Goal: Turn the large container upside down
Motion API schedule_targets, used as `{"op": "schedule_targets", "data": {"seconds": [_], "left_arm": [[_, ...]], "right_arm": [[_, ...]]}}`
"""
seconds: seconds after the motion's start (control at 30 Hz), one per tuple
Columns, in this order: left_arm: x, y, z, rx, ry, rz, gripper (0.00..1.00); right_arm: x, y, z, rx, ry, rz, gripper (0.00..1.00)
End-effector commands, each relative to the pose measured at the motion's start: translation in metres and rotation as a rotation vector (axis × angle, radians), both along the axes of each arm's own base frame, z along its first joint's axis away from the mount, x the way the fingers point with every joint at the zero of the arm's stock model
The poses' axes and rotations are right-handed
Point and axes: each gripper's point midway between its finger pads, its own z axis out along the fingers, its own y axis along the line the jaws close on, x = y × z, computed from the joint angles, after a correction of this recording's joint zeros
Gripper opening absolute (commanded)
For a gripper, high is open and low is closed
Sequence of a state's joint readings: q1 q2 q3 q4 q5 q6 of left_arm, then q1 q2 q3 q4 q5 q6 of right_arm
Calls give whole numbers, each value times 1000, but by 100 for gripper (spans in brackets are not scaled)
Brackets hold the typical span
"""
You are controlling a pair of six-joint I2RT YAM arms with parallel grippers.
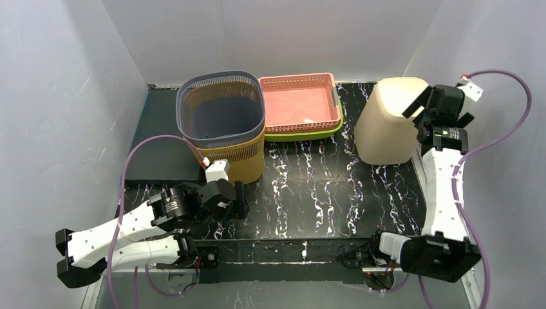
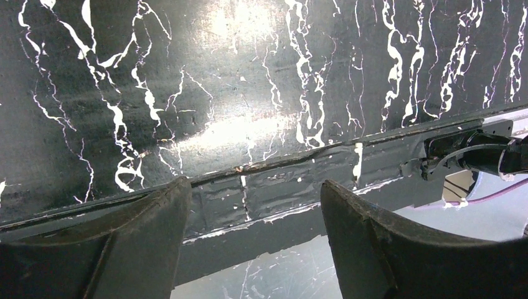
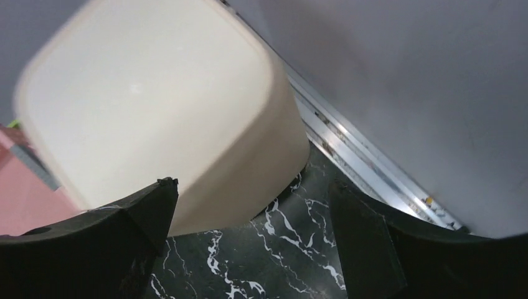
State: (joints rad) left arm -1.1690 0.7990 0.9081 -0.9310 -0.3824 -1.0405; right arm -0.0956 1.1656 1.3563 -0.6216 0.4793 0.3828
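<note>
Both claws are empty. Your right claw (image 1: 420,119) gapes wide just beside the cream bin (image 1: 386,122), touching nothing. The bin sits at the bench's (image 1: 309,187) far right corner, closed base up and rim down, so I judge the flip done and no grip needed. Your left claw (image 2: 255,190) hangs part open over the near edge, out of the way.

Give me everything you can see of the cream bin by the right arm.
The cream bin looks like plain, smooth plastic, squarish with rounded corners. Its closed, flat face points up, so it stands upside down on the black marbled table, at the far right, apart from the pink tray. The right gripper is by the bin's upper right edge, fingers open, not clamped on it.
</note>
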Motion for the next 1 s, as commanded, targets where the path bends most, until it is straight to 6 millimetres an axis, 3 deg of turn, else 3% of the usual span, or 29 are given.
{"op": "schedule_targets", "data": {"seconds": [0.0, 0.1, 0.23, 0.5, 0.73, 0.97], "left_arm": [[0, -5, 6, -2, 3, -14, 74], [1, -7, 4, 5, 10, -12, 74], [3, -9, 8, 14, 1, -17, 74], [5, -18, 5, 56, 20, -41, 74], [6, -23, 7, 60, 25, -44, 74], [7, -30, 13, 65, 28, -60, 74]], "right_arm": [[25, 14, -45, 300, 4, 81, 99], [40, 17, -46, 325, -20, 109, 99], [43, 17, -42, 324, -49, 112, 99], [70, 19, -63, 385, -71, 112, 99], [94, 10, -54, 283, -118, 69, 97], [129, 29, -59, 62, -75, 46, 98]]}}
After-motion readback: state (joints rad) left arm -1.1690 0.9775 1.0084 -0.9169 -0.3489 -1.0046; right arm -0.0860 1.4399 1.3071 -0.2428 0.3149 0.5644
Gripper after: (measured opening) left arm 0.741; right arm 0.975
